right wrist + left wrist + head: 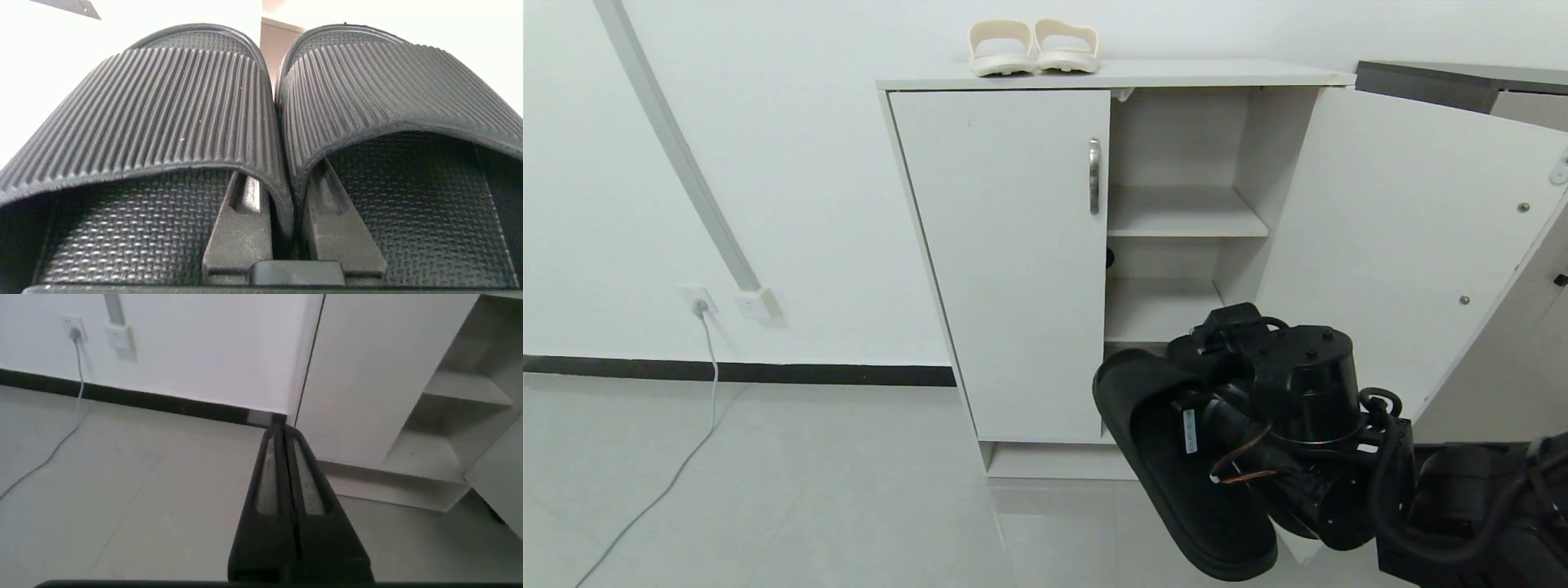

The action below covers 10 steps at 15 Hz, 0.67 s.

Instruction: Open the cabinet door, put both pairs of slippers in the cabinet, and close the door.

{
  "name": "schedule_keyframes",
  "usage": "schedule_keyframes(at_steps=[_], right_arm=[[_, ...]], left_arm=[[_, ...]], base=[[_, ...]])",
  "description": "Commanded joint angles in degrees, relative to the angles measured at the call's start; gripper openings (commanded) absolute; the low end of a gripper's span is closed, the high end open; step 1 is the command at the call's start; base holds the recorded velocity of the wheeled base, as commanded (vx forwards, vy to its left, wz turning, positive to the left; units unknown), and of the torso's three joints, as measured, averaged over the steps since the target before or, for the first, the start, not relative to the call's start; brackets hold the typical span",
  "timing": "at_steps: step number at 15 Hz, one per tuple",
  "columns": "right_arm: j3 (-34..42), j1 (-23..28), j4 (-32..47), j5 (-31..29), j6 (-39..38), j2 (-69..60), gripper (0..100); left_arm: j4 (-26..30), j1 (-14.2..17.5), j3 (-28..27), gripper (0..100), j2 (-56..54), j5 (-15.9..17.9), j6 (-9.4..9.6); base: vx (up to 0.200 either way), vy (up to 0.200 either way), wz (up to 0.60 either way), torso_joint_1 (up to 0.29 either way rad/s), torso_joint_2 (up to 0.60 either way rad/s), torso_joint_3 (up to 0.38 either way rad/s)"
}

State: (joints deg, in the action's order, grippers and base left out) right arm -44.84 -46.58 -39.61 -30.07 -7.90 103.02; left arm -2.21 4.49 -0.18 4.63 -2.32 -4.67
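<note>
Bright, even, diffuse light leaves only faint shadows under the top of the cabinet (1005, 261) and its shelves (1184, 214), a soft sheen on the floor tiles (849, 506) before it mirrors its base, and the black slippers (1164, 445) in front of it show as a dark mass.

The cabinet's (1111, 75) right half opens frontward between its shut left door (1005, 261) and swung-out right door (1405, 237). Black slippers (1176, 474) hang low before that gap, partly blocking entry.

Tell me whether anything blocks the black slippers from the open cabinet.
Nothing visible does: the right door stands open, the shelves in view are bare, and the right gripper holds the black slippers before the opening.
</note>
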Motion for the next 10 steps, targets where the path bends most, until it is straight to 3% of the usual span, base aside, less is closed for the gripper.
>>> schedule_keyframes(at_steps=[1, 2, 4, 6, 8, 10], right_arm=[[0.0, -0.3, 0.1, 0.0, 0.1, 0.1, 0], [0.1, -0.4, 0.1, 0.0, 0.1, 0.2, 0], [0.2, -0.6, 0.0, 0.0, 0.0, 0.8, 0], [0.2, -0.7, 0.0, 0.0, 0.0, 1.5, 0], [0.5, -1.1, -0.6, 0.1, -0.1, 2.1, 0], [0.8, -1.4, -2.5, 0.0, 0.1, 2.7, 0]], left_arm=[[0.2, -1.3, 0.1, 0, -0.3, 4.8, 0.98], [0.2, -6.4, 0.1, 0, -1.8, 5.6, 1.77], [0.1, -4.7, 0.1, 0, -4.6, 5.7, 2.56], [0.1, -4.7, 0.1, 0, -4.6, 6.0, 5.99], [2.5, -4.7, 0.1, 0, -4.5, 7.7, 13.90], [2.4, -4.7, 0.2, 0, -4.5, 7.3, 10.47]], base=[[0.000, 0.000, 0.00, 0.000, 0.00, 0.000], [0.000, 0.000, 0.00, 0.000, 0.00, 0.000], [0.000, 0.000, 0.00, 0.000, 0.00, 0.000], [0.000, 0.000, 0.00, 0.000, 0.00, 0.000], [0.000, 0.000, 0.00, 0.000, 0.00, 0.000], [0.000, 0.000, 0.00, 0.000, 0.00, 0.000]])
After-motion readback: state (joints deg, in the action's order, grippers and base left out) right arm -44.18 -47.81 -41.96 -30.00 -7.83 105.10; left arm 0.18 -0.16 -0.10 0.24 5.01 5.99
